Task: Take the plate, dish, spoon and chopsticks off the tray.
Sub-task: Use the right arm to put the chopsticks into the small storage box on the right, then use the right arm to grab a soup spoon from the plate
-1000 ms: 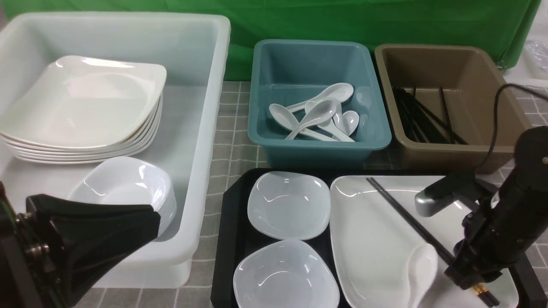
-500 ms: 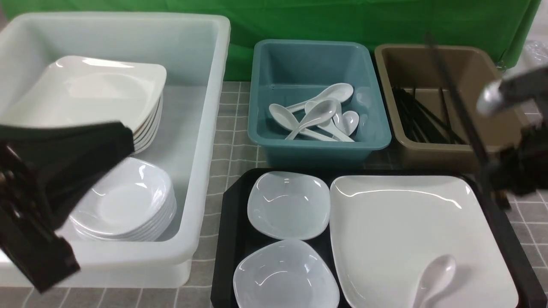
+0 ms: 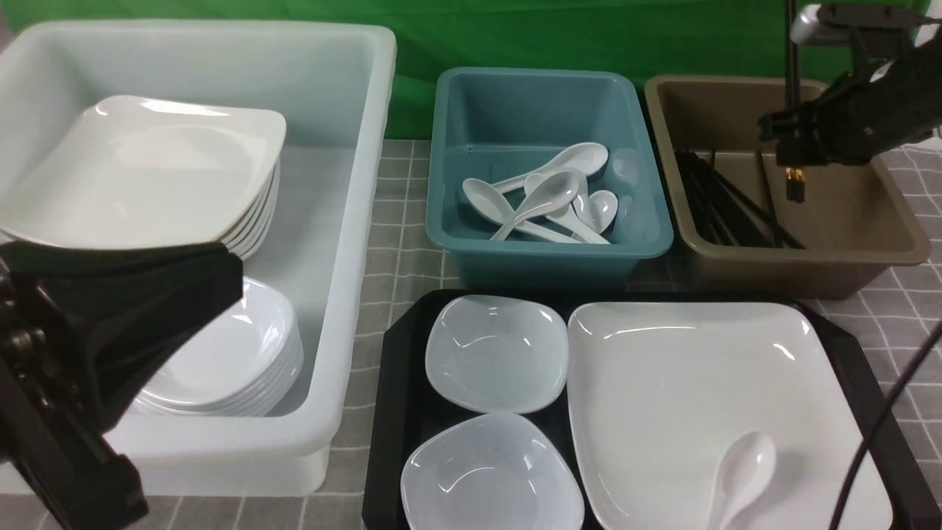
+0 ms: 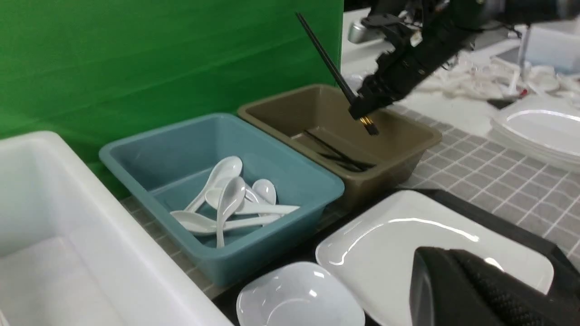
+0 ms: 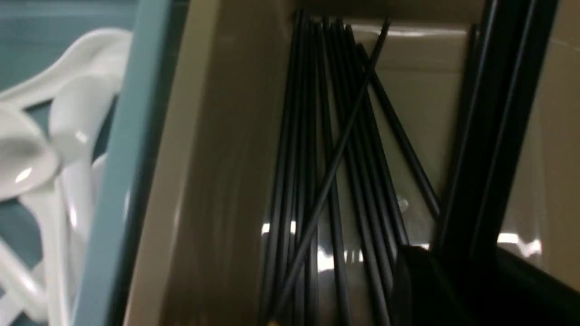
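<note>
Brown tub beneath held chopsticks, teal bin beside

Place: robot lab staged as a canteen dish-return | backdrop: green screen behind the counter | cover: grey checked cloth | bins: white tub of stacked plates, teal tub of spoons, brown tub of loose chopsticks | front: black tray | overhead: robot arm

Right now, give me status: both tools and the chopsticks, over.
Right tool shut on the chopsticks, tilted above the brown tub. Left tool shut, empty. Plate, spoon, two small dishes on the tray. Nothing blocking the drop.
</note>
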### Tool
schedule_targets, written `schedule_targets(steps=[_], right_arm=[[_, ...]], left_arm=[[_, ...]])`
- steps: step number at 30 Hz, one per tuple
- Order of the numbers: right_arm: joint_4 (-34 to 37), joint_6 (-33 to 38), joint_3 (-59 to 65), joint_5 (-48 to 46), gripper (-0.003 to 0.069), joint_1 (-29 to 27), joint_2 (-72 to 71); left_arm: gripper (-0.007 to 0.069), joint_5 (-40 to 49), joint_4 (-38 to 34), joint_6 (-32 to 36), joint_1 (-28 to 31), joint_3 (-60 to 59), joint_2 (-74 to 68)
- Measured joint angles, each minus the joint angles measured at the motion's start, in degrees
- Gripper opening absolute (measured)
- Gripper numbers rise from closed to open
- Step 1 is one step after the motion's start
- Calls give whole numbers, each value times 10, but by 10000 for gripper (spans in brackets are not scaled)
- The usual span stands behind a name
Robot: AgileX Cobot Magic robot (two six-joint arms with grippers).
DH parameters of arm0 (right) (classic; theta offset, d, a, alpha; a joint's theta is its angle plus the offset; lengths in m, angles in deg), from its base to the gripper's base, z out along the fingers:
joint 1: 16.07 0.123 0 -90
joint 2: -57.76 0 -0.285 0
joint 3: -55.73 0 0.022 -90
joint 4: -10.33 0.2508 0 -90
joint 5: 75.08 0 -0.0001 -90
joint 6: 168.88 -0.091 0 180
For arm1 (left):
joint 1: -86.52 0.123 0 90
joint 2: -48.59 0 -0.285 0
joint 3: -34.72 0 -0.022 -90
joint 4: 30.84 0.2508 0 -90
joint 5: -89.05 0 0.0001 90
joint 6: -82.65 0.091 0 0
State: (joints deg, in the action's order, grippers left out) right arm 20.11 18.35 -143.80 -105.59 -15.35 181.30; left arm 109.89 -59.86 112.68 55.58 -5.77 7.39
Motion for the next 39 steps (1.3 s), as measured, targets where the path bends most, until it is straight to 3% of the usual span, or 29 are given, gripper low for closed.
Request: schedule_targets(steps=[5,7,10,15,19,23,30,32,39], right_arm=[[1,-2,-24,-61,344,0,11],[1,-2,-24,-86,362,0,4],[1,0,-24,-125,340,0,-16],[0,35,-20,-255,164,18,-108],[1,22,44,-292,139,52,-201],[2,-31,185,-302,150,107,-318],[-8,-212,431,-275,341,217,-428],[-30,-295,494,-230,440,253,-425],[-38,-359,530,-123,481,279,-370]], left_arm=[[6,11,9,0,0,0,0],[6,12,12,0,0,0,0],[6,12,18,0,0,0,0],[6,21,22,0,0,0,0],[6,36,28,1,0,0,0],[6,48,35,2,0,0,0],[6,52,36,2,0,0,0],[6,52,35,2,0,0,0],[6,53,35,2,0,0,0]])
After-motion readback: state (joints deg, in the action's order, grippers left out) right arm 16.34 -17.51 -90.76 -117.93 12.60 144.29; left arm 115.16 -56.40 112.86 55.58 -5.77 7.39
